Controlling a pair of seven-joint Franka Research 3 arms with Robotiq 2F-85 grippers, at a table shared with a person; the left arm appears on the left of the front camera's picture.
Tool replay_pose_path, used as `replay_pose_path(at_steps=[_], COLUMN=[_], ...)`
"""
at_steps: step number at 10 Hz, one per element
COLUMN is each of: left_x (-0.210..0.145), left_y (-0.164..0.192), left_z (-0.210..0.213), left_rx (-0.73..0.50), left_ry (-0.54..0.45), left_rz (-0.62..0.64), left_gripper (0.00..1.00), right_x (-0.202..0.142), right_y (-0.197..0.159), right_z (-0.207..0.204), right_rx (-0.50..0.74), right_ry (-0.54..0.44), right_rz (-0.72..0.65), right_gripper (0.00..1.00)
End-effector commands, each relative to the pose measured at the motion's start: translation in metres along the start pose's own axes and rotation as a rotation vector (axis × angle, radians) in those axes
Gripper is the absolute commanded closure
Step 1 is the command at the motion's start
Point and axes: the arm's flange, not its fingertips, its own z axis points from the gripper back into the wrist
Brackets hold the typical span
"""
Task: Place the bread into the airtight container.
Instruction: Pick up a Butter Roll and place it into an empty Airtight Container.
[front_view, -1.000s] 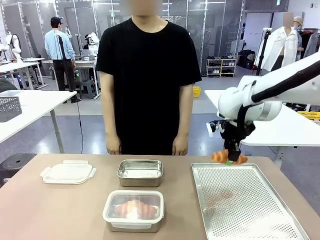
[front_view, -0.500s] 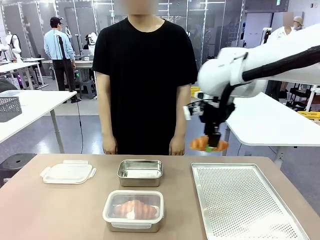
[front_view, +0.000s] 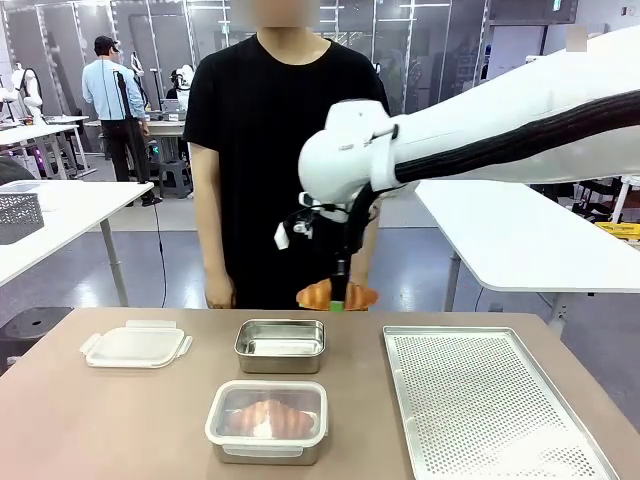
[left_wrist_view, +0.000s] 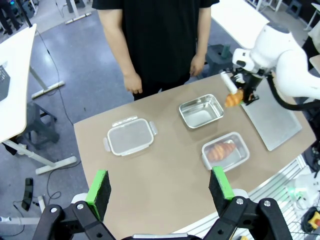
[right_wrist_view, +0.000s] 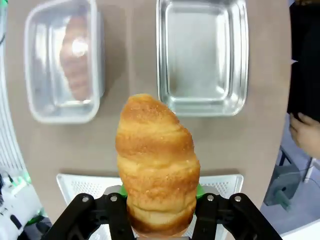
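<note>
A golden croissant-shaped bread (front_view: 338, 295) hangs in the air with my right gripper (front_view: 340, 301) shut on it. It is well above the table, to the right of the open steel airtight container (front_view: 281, 345). The right wrist view looks down past the bread (right_wrist_view: 156, 160) at that empty container (right_wrist_view: 202, 55) and at a second container (right_wrist_view: 64, 60), which is lidded and holds another bread. My left gripper (left_wrist_view: 160, 186) is open with nothing in it, high above the near side of the table, and from there the held bread (left_wrist_view: 232, 98) shows beside the open container (left_wrist_view: 201, 110).
A loose clear lid (front_view: 135, 345) with clasps lies at the left of the table. A perforated metal tray (front_view: 480, 400) takes up the right side. The lidded container (front_view: 267, 420) sits in front of the open one. A person stands at the far edge with hands (front_view: 222, 295) hanging down.
My right arm has swung left with the bread, from above the tray's far edge to beside the open steel container. Nothing on the table has moved.
</note>
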Motion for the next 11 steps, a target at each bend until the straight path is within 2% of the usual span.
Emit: replay_pose_path(at_steps=[1, 3, 6, 8, 11], left_x=[0.001, 0.001, 0.001, 0.001, 0.001], left_y=[0.001, 0.001, 0.001, 0.001, 0.001], left_z=[0.002, 0.002, 0.002, 0.002, 0.002], left_rx=[0.005, 0.005, 0.005, 0.005, 0.005], left_ry=[0.001, 0.001, 0.001, 0.001, 0.001], left_rz=[-0.008, -0.008, -0.008, -0.008, -0.008], left_gripper=[0.00, 0.00, 0.00, 0.00, 0.00], right_x=[0.026, 0.046, 0.074, 0.087, 0.101], right_y=[-0.018, -0.026, -0.040, -0.053, -0.062], right_z=[-0.010, -0.023, -0.045, -0.070, -0.098], right_rx=[-0.007, 0.028, -0.004, 0.024, -0.017], right_ry=[0.032, 0.003, -0.039, -0.024, -0.001], right_rz=[-0.063, -0.087, -0.134, -0.157, -0.130], right_gripper=[0.58, 0.58, 0.58, 0.58, 0.58])
